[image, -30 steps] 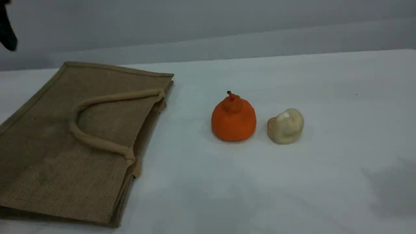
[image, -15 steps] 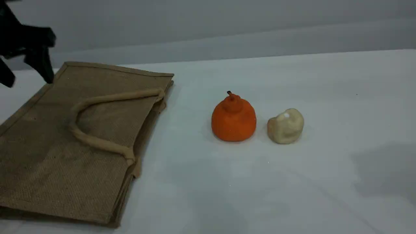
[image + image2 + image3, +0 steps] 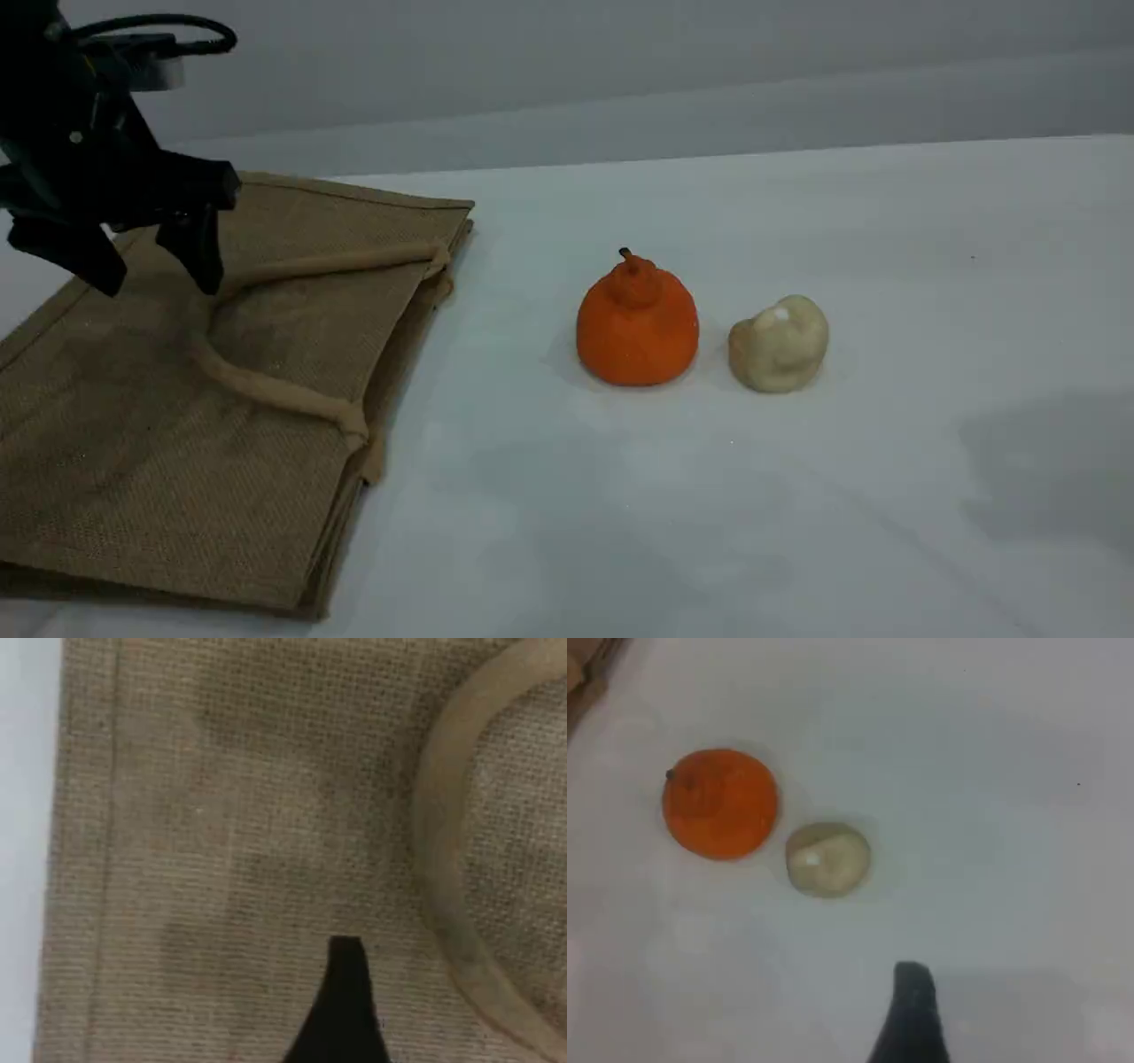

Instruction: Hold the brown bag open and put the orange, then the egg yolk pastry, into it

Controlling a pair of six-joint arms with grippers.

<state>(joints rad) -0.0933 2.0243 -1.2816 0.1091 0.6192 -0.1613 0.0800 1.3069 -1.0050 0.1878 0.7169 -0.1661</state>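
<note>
Right now the left hand [image 3: 159, 282] hangs over the far part of the brown bag [image 3: 133, 461], its two dark fingers [image 3: 202, 257] spread apart and grasping nothing; whether the tips touch the fabric I cannot tell. The bag lies flat on the white desk [image 3: 709, 514] at the 9 o'clock side of the scene view, its mouth turned toward 3 o'clock, and a lighter loop handle [image 3: 266, 390] lies folded back across its upper face. Woven jute fills the left wrist view, with the handle's curve at 3 o'clock. The orange [image 3: 638, 332] sits stem up near the middle of the desk, well apart from the bag, at its 3 o'clock. The egg yolk pastry [image 3: 778, 346] rests just beside the orange at its 3 o'clock, a narrow gap between them. The right hand [image 3: 912, 1019] shows only in its own wrist view, as one dark tip over bare desk, the pastry at its 11 o'clock and the orange beyond at 10 o'clock; it is released, carrying nothing
</note>
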